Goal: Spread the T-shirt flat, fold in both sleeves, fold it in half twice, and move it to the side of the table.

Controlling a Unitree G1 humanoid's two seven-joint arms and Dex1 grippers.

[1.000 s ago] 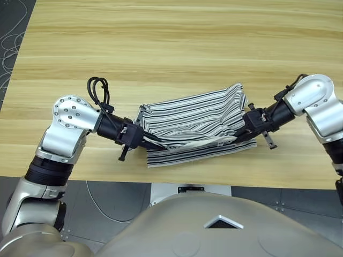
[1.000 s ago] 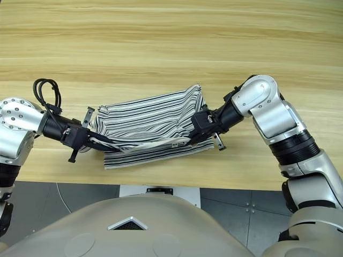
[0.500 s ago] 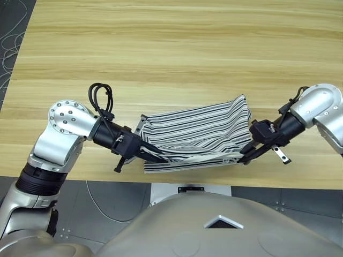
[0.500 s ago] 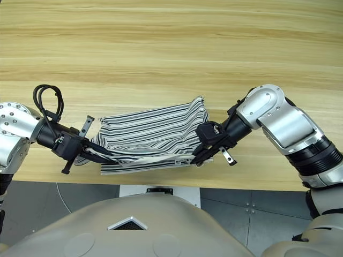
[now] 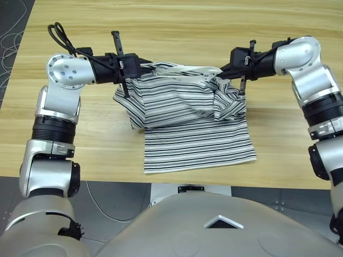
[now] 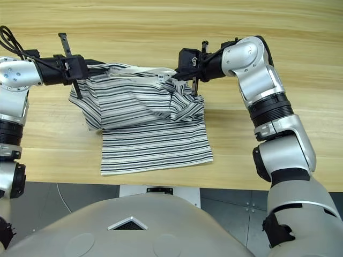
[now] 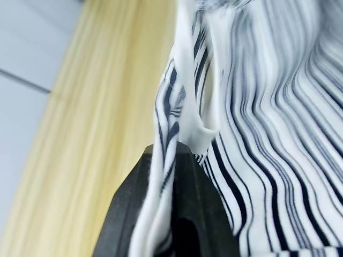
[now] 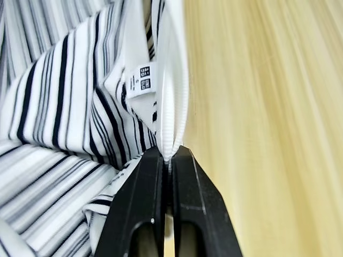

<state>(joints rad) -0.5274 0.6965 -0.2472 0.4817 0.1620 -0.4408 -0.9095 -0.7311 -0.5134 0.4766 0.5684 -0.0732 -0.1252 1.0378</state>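
T-shirt held by white ribbed edge, pinched in left jaws and right jaws; near part laid on tabletop.

we see the t-shirt on the table, close to its front edge, approx centred btw the two arms. its near part lies flat on the table; its far part is held up off the table, strung btw the claws. left claw pinches the top edge at the shirt's left end, right claw at its right end, both behind the flat part. cables lie on the floor left of the table.
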